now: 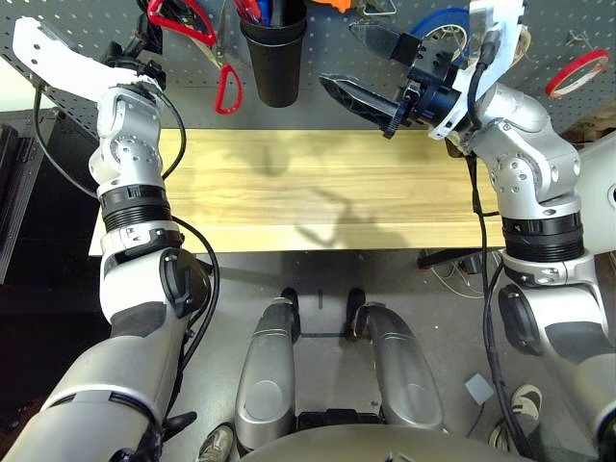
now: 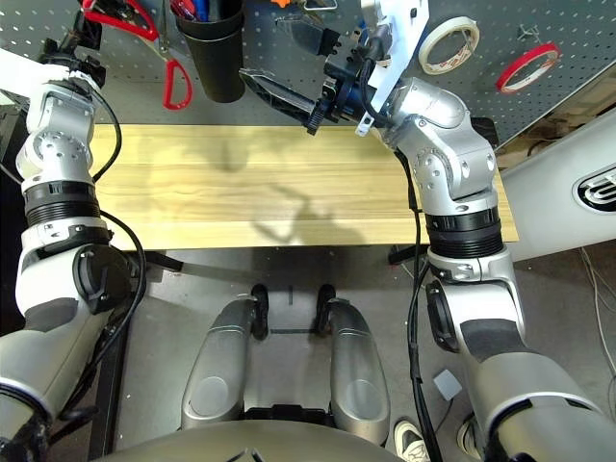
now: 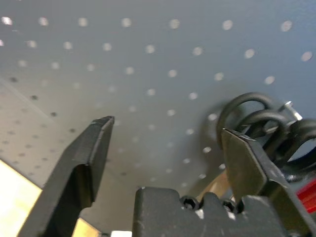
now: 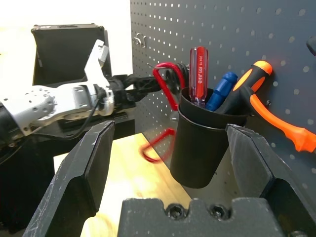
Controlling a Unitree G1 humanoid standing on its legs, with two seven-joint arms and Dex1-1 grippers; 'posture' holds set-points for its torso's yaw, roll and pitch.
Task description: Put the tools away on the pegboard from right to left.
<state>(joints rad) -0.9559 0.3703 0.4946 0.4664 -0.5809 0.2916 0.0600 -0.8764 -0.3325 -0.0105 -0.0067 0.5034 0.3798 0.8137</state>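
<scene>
Tools all hanging on pegboard (image 1: 318,38), red-handled scissors (image 1: 207,48) at 11 o'clock; both grippers' fingers gaping empty, tabletop (image 1: 318,192) bare.

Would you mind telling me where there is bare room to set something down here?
The wooden tabletop is bare between the two arms, from the pegboard to its front edge. It is crowded on the board: red-handled scissors, black cup with the red-handled screwdriver, orange-handled pliers, and red tape ring. The right gripper hangs open beside the cup.
</scene>
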